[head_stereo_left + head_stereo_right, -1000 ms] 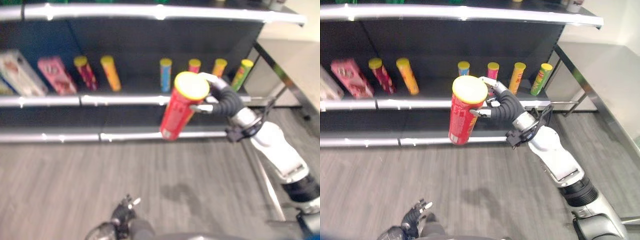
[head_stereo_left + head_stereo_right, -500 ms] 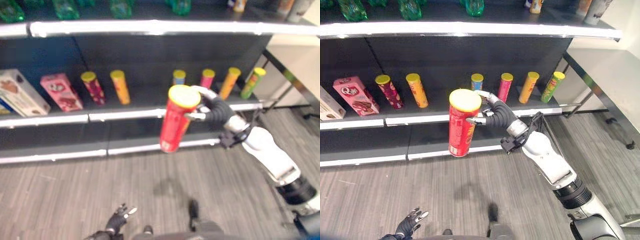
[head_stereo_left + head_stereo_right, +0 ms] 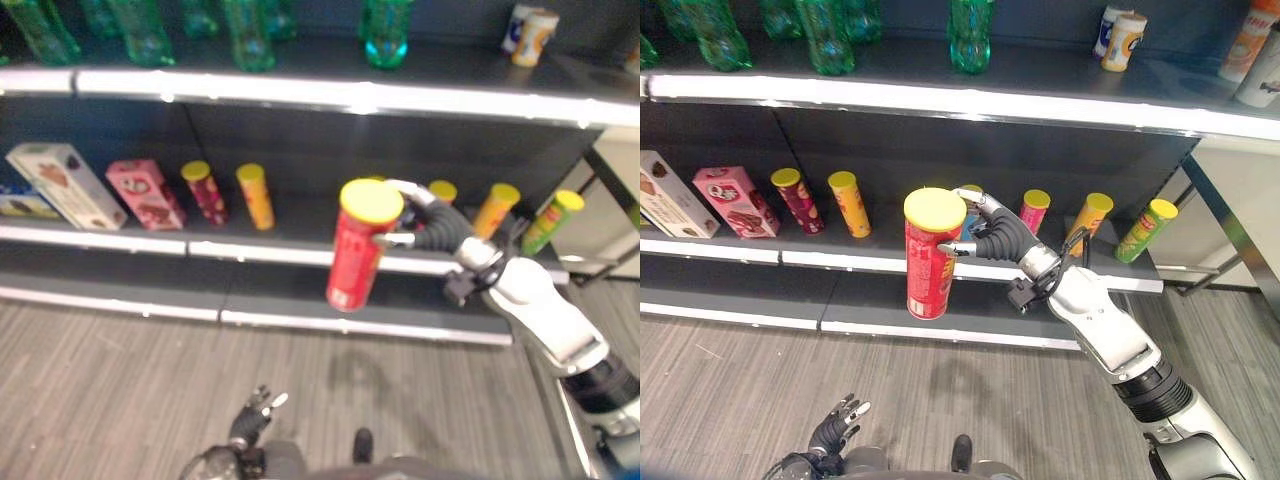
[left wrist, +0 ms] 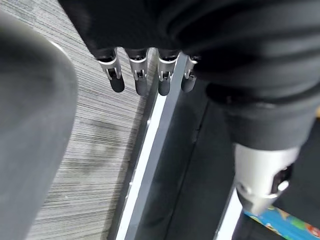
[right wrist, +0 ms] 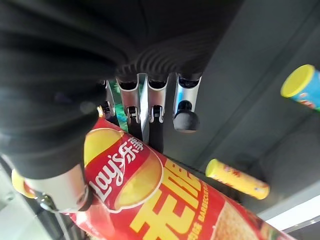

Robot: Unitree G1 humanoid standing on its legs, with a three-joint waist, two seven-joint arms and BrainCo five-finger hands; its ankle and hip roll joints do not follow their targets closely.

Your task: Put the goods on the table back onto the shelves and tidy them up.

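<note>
Right hand (image 3: 992,238) grips upright red chip can (image 3: 930,256) before middle shelf (image 3: 880,262); left hand (image 3: 830,434) low, fingers relaxed, empty.

We see a dark shelving unit (image 3: 940,150) with pale, bright front edges running across the scene, its back panel dark. Below it lies a grey wood-grain floor (image 3: 740,390). At the far right, beside the shelving's end, stands a pale wall (image 3: 1240,200) with a slanted metal strut (image 3: 1230,240) before it.
</note>
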